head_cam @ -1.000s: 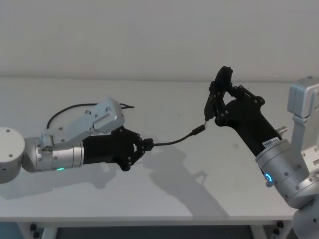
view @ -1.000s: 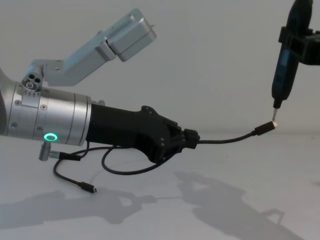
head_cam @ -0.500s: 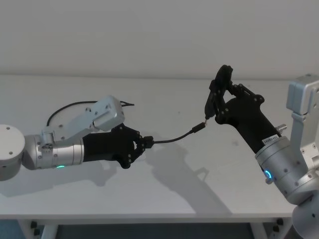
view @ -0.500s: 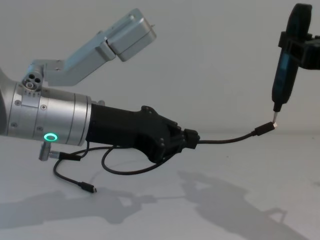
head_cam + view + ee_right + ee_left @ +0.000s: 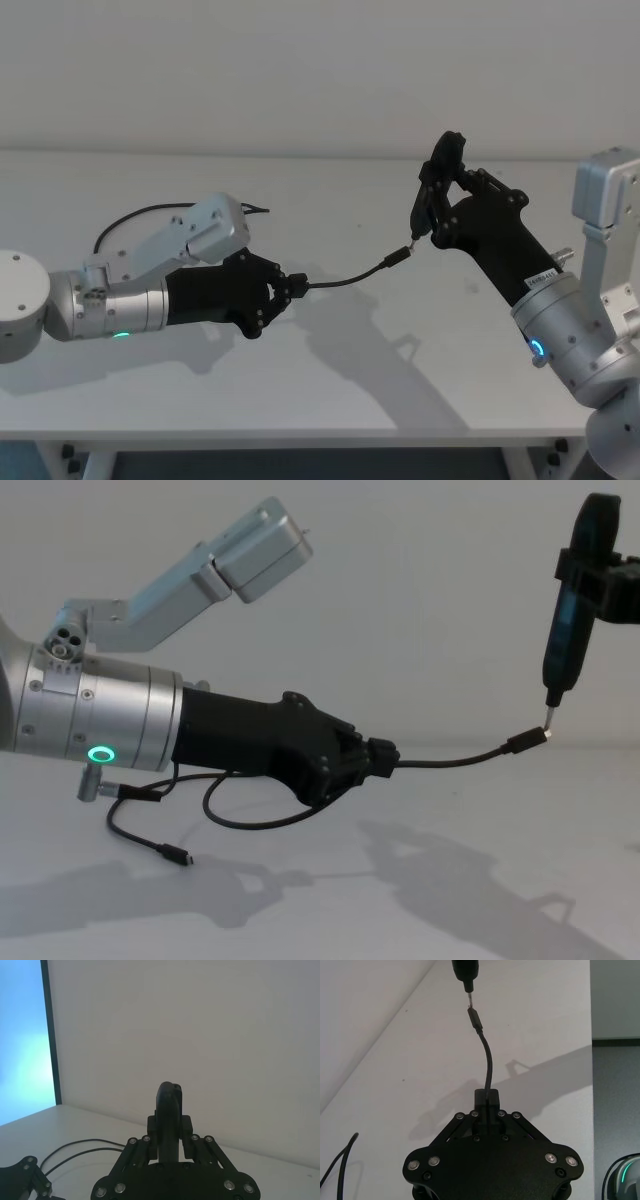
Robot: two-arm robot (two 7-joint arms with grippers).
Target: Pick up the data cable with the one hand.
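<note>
Head view: the left gripper (image 5: 285, 292) is clamped on the data cable (image 5: 345, 282), held clear of the white table (image 5: 330, 390); its plug nearly meets the slim tool (image 5: 432, 190) pinched in the right gripper (image 5: 438, 205).

Left wrist view: fingers closed on the cable, plug lined up under the tool tip.

Chest view: slack loops lie on the table. A slightly skewed plug could buckle this floppy cable.

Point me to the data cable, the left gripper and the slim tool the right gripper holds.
data cable (image 5: 455, 760), chest view, raised span beyond the fingertips.
left gripper (image 5: 292, 288), head view, fingertips shut on the cable.
slim tool (image 5: 568, 640), chest view, upright black body.
right gripper (image 5: 445, 208), head view, clamped around the tool.
</note>
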